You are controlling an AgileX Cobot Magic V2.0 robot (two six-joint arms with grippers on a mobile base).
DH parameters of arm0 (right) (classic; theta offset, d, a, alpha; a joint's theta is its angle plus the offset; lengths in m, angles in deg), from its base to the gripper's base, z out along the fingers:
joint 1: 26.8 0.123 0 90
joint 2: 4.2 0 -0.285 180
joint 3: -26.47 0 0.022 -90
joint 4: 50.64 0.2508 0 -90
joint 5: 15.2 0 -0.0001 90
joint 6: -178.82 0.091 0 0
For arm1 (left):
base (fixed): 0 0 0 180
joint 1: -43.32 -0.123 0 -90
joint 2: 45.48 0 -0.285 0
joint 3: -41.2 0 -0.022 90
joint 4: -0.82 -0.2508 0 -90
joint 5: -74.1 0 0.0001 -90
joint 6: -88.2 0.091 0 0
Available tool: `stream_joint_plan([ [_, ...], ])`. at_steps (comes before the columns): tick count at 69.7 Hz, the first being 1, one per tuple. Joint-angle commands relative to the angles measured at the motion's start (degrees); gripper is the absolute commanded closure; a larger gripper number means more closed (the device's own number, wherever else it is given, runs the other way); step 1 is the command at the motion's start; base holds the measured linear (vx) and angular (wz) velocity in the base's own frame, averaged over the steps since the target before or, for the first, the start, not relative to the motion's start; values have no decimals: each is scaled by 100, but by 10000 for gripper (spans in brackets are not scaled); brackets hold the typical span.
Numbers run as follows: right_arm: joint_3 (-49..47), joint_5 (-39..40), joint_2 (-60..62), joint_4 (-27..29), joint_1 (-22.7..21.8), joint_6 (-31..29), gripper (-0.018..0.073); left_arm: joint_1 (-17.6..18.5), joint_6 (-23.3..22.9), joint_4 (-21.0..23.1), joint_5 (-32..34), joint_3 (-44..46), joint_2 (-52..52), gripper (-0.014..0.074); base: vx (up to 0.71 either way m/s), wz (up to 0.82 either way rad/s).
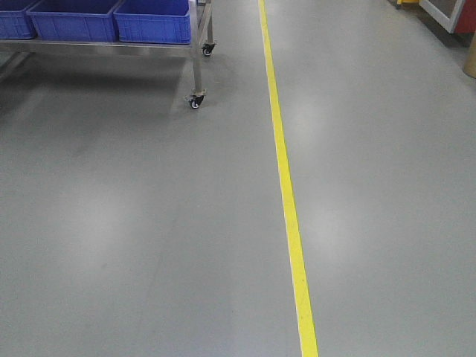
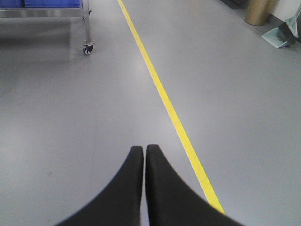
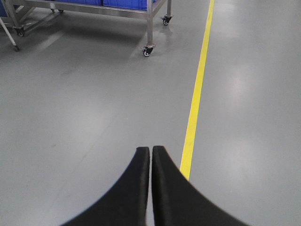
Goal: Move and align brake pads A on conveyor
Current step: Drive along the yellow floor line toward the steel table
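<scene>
The left gripper [image 2: 144,149] is seen with its two black fingers pressed together, tips touching, nothing held between them. The right gripper [image 3: 150,150] is carried the same way: fingers drawn together, nothing in the grasp. Both are held out over bare grey floor [image 1: 111,223], and a yellow line [image 1: 286,193] is seen running away across it, just to the right of each pair of fingertips.

No brake pads A are found in any of the three views, and no conveyor is shown either. Their position cannot be told from here. Off to the left, a steel rack [image 1: 199,52] on a castor [image 1: 195,101] is picked out, loaded with blue bins [image 1: 152,21], well apart from both grippers. In the left wrist view a brass-coloured cylinder [image 2: 257,12] and a pale dustpan [image 2: 280,35] are glimpsed at the far right.

The task is judged barely begun, with the belt yet to be brought into view by the base before any reach can be made.

As for handling, the pads are expected to be stiff, dense and heavy for their size, with a matt face unlikely to slip. A pinch across the short width, near the middle, is judged best, so that each pad is kept balanced and can be turned into line. The fingers would first need to be opened.
</scene>
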Motion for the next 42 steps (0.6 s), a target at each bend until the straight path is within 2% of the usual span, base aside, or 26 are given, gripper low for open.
stream_joint_plan([
  [1, -147, 399, -54, -67, -5, -34, 563, 43, -8, 16, 407, 136, -65, 602, 31, 5],
  [42, -147, 399, -54, -67, -5, -34, 563, 43, -8, 16, 407, 136, -65, 602, 22, 5],
])
